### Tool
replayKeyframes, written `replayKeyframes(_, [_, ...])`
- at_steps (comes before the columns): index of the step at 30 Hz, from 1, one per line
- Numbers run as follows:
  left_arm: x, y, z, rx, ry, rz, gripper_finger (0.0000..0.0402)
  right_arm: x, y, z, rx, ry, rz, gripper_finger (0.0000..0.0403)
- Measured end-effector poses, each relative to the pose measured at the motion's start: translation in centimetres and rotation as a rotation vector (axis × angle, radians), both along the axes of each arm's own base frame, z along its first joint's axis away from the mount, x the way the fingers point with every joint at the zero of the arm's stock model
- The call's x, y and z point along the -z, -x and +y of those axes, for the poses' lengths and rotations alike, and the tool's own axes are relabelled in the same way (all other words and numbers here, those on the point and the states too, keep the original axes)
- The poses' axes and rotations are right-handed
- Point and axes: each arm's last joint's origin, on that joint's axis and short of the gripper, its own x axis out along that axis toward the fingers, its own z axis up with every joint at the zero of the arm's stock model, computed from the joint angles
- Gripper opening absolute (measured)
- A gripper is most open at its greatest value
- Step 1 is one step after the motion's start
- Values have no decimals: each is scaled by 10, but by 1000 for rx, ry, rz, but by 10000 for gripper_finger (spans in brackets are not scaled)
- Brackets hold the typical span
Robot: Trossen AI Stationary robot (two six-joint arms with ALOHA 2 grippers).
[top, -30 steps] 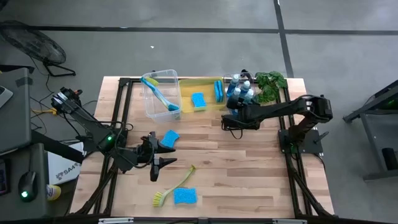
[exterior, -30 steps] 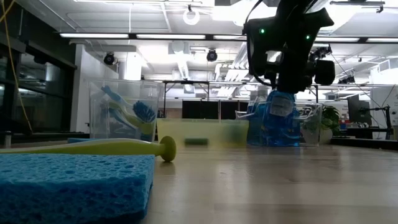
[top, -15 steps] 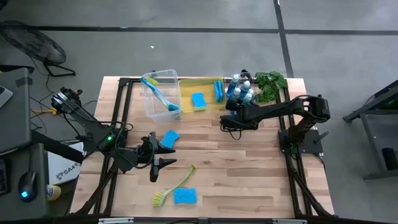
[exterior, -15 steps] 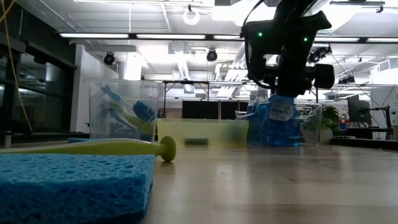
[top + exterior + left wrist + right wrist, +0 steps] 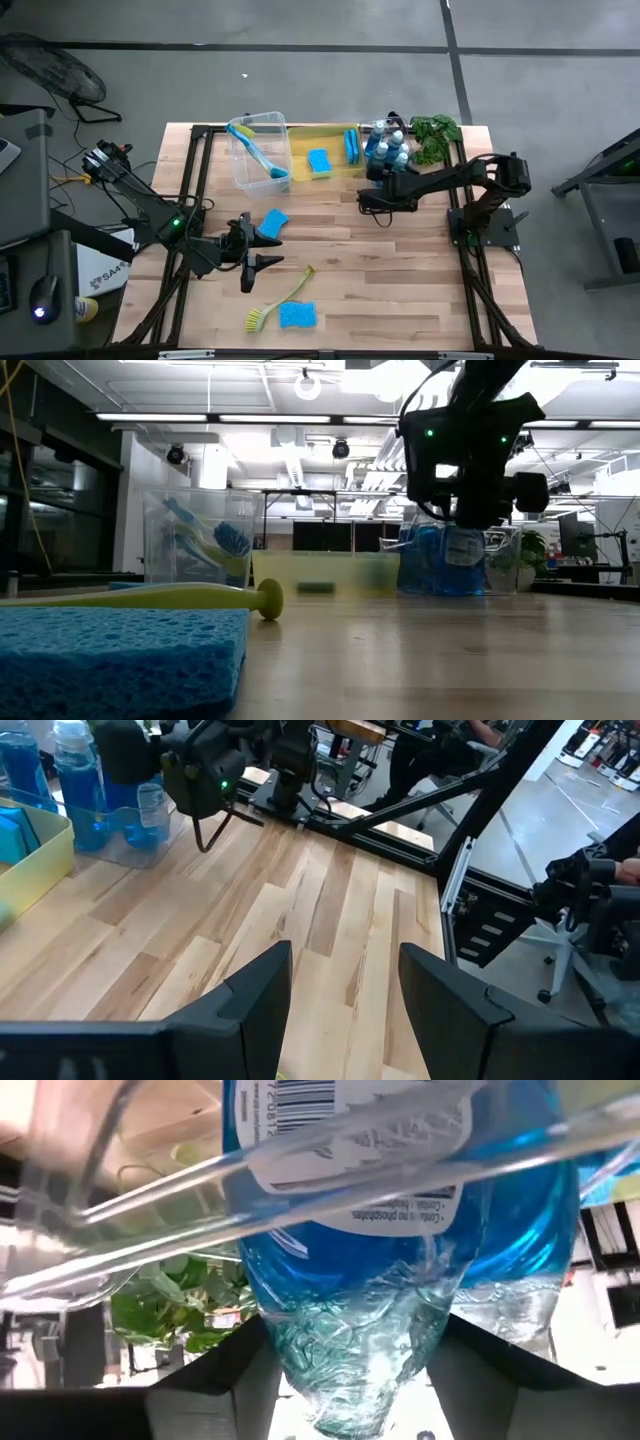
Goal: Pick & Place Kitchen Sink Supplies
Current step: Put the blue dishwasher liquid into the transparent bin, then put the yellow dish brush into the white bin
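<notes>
Right claw: the right claw (image 5: 380, 178) is held at the far right of the wooden counter (image 5: 400, 280), against the clear plastic bin (image 5: 120, 1240) that carries the small clear bottles of blue dish soap.

Task's thing: one blue soap bottle with a white printed label (image 5: 350, 1230) fills the right wrist view, upright and crossed by the bin's clear rim.

Grip: whether that bottle is being pinched or let go cannot be told.

Step in hand: judged to be the setting of this bottle among the others in the bin.

How it is done well: the bottle should be kept upright and lowered until its base is borne by the bin floor. Only then should the claw be opened fully and drawn straight up, so that the neighbouring bottles are not knocked and the light bin is not dragged.

Risk: the green leafy plant (image 5: 432, 135) stands just beside the bin and should be left untouched.

Left claw: the left claw (image 5: 345, 960) waits well up over the counter's left side, spread, with nothing between its tips.

Left to be done: a flat blue rectangular sponge (image 5: 273, 221) lies just beside that claw. A long-handled yellow-green dish brush (image 5: 285, 298) and a second blue sponge (image 5: 297, 316) lie near the counter's front edge.
</notes>
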Motion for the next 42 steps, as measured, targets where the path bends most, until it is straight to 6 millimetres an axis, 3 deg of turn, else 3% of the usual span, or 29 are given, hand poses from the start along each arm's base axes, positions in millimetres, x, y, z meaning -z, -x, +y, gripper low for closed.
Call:
replayKeyframes(6, [0, 0, 0, 0, 0, 0, 182, -1, -2, 0, 21, 48, -69, 240])
replayKeyframes(23, [0, 0, -1, 31, 22, 8, 182, -6, 2, 3, 25, 104, -97, 247])
replayKeyframes(42, [0, 0, -1, 28, 23, 6, 182, -51, 32, 10, 29, 160, -210, 248])
